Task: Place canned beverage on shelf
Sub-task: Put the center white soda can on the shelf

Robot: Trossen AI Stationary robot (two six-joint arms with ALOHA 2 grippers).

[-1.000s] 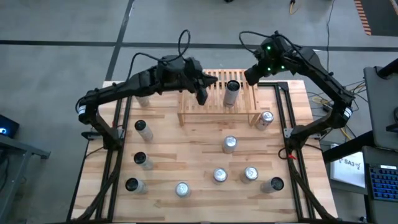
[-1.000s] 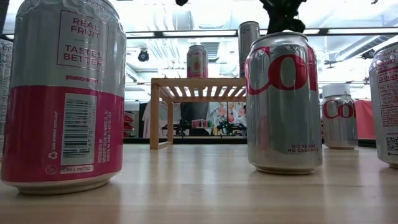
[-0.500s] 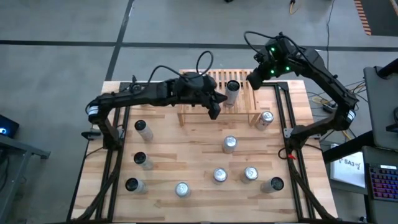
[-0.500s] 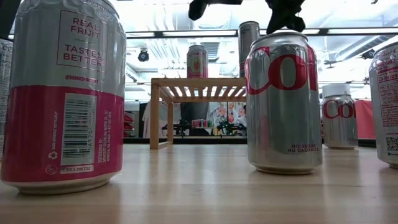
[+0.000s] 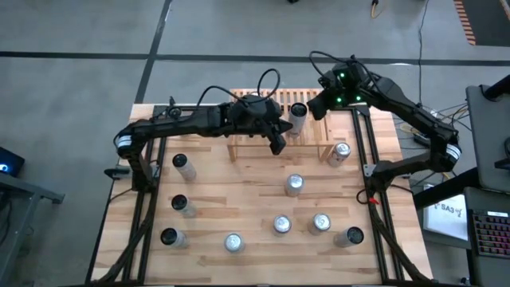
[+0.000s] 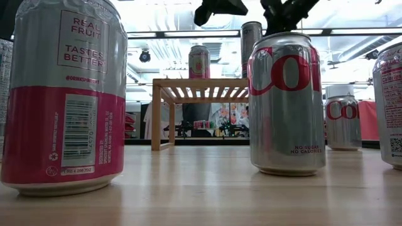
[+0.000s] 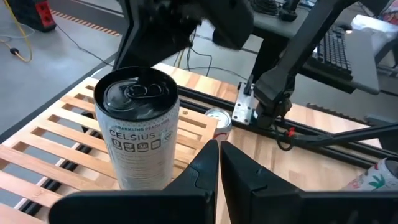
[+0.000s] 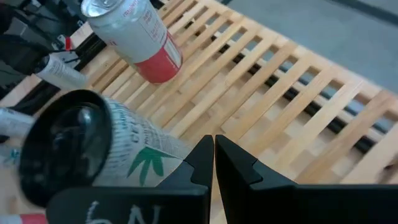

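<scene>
The low slatted wooden shelf [image 5: 279,127] stands at the table's far middle. A white Celsius can [image 5: 298,118] stands upright on its slats and also shows in the left wrist view [image 7: 140,134] and the right wrist view [image 8: 93,146]. A pink-and-silver can [image 6: 199,61] stands on the shelf farther left, hidden under my left arm in the high view. My left gripper [image 5: 276,144] is shut and empty above the shelf's near edge, just left of the Celsius can. My right gripper [image 5: 314,108] is shut and empty above the shelf's far right part, beside that can.
Several cans stand on the table nearer than the shelf, among them a Coke can [image 5: 294,185] at the middle and one [image 5: 341,151] by the shelf's right end. More stand along the left side [image 5: 183,166] and the near edge [image 5: 233,241].
My left gripper has gone from above the shelf's left part toward the table's right and near edges, ending beside the Celsius can, still shut. My right gripper has shifted a little toward the table's left. The cans on the shelf have stayed put.
</scene>
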